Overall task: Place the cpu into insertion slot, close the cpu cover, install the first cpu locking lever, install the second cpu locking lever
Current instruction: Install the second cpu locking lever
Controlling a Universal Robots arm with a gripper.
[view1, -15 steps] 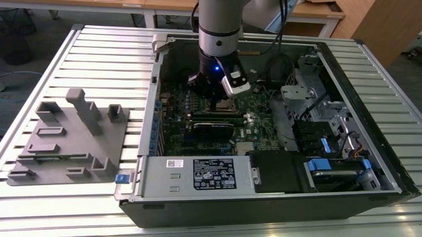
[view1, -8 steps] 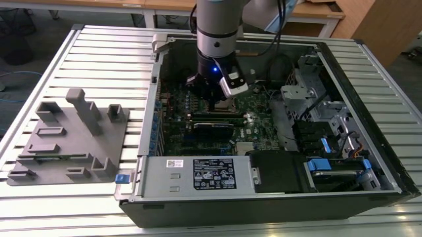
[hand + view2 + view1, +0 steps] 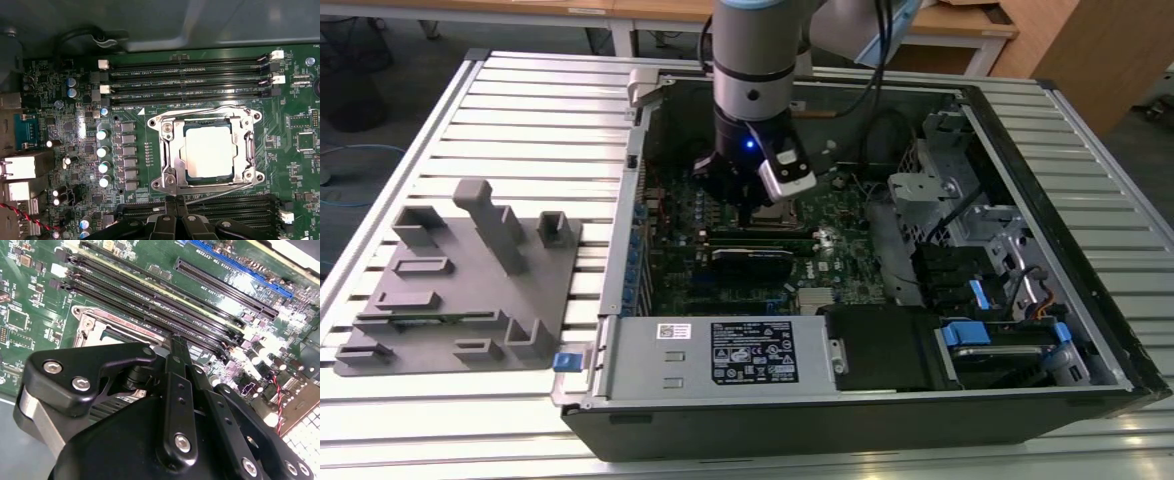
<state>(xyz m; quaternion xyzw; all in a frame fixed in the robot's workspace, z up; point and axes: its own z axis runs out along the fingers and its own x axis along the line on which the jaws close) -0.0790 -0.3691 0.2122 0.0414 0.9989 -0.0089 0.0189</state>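
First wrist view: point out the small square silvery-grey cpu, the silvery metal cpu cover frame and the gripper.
cpu [image 3: 209,151], first wrist view, middle of its metal top.
cpu cover [image 3: 169,150], first wrist view, frame's side bar.
gripper [image 3: 176,202], first wrist view, between its fingertips.

Counts around the silvery square metal socket frame [image 3: 207,150] on the green board.
One pale square chip [image 3: 207,151] inside it; four long black memory slots [image 3: 190,77] on its far side from the gripper; five silver-topped round capacitors [image 3: 104,158] in a column just beside it; two blue-topped capacitors [image 3: 73,86] further off.
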